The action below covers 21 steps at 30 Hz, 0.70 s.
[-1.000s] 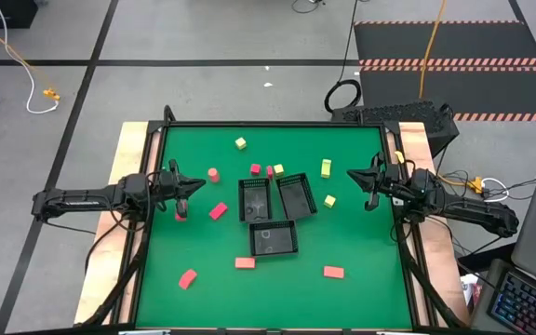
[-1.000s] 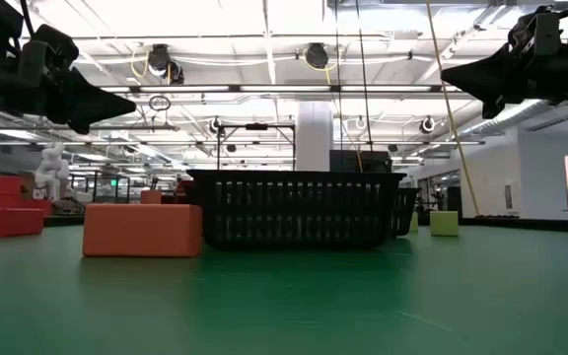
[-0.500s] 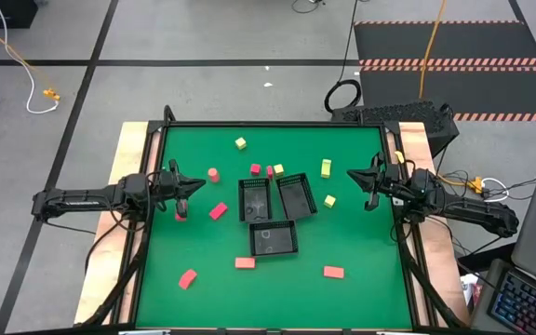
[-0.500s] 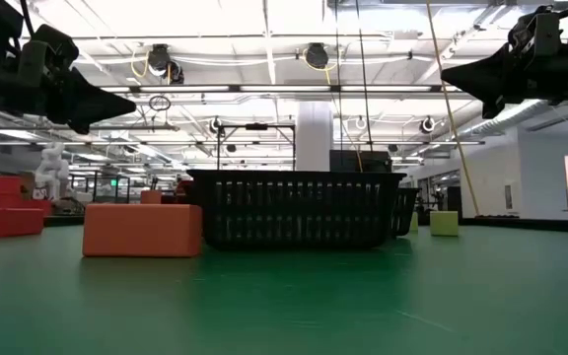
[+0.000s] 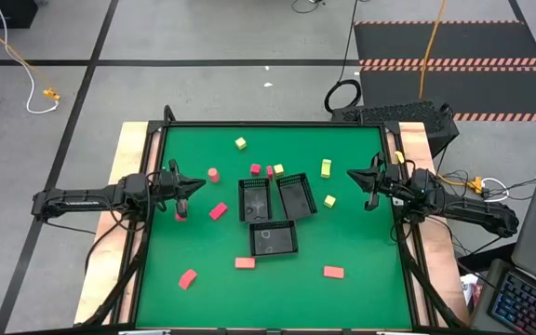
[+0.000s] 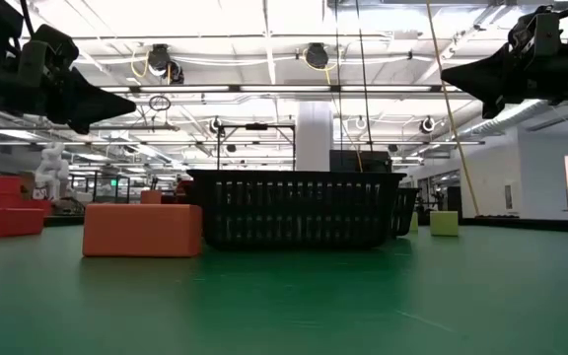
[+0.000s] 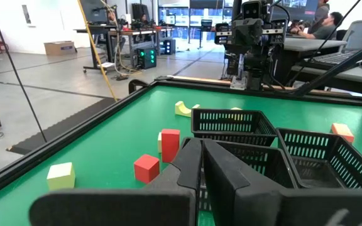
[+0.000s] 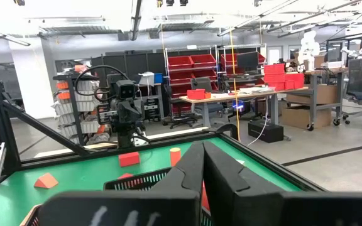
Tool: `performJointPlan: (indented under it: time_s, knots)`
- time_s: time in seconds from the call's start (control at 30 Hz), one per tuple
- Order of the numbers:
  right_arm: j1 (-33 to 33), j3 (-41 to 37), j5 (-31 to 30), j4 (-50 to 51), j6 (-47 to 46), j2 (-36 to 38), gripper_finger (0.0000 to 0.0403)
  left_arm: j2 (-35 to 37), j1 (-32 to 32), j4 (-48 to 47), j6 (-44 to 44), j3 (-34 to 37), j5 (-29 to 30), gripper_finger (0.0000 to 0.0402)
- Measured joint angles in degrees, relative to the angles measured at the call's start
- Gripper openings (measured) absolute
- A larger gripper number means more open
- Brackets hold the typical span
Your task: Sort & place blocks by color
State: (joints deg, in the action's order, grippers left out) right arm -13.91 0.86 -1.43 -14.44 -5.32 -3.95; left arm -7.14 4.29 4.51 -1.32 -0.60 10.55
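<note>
Both arms hang over the green surface (image 5: 342,247), one at each side edge. The left end effector (image 5: 196,186) sits above the left edge, fingers pressed together with nothing between them, tips pointing toward the middle. The right end effector (image 5: 353,173) mirrors it over the right edge, fingers likewise closed and empty.

In the middle, three black mesh trays (image 5: 268,198) are clustered: two side by side, a third just nearer the front. All three look empty from above.

The blocks lie scattered around them, none in a tray. On the left, a red block (image 5: 218,211) lies tilted near the left tray, a pink one (image 5: 213,174) farther back, and another red one (image 5: 180,215) just below the left end effector. Near the front there are a red block (image 5: 188,278) at the left, an orange-pink bar (image 5: 244,263) just beside the front tray, and another bar (image 5: 333,273) to the right. Behind the trays, two red blocks (image 5: 256,169) sit next to a yellow one (image 5: 278,169). A yellow-green block (image 5: 240,143) lies farther back, and two more yellow-green blocks (image 5: 326,167) lie right of the trays.
</note>
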Motion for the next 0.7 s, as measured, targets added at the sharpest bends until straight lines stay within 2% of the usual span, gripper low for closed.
performJointPlan:
  time_s: [0.2, 0.57, 0.7]
  knots:
    - [0.0, 0.0, 0.0, 0.0, 0.0, 0.0, 0.0002, 0.0, 0.0, 0.2, 0.0, 0.0, 0.1, 0.0021]
    - [0.0, 0.0, 0.0, -1.5, -0.2, 0.0, 0.0002, 0.0, 0.2, 9.4, 0.0, 0.0, 1.0, 0.0021]
    - [0.0, 0.0, 0.0, -2.9, -4.3, 0.0, 0.0002, 0.0, 0.2, 9.2, 0.0, 0.0, 1.0, 0.0021]
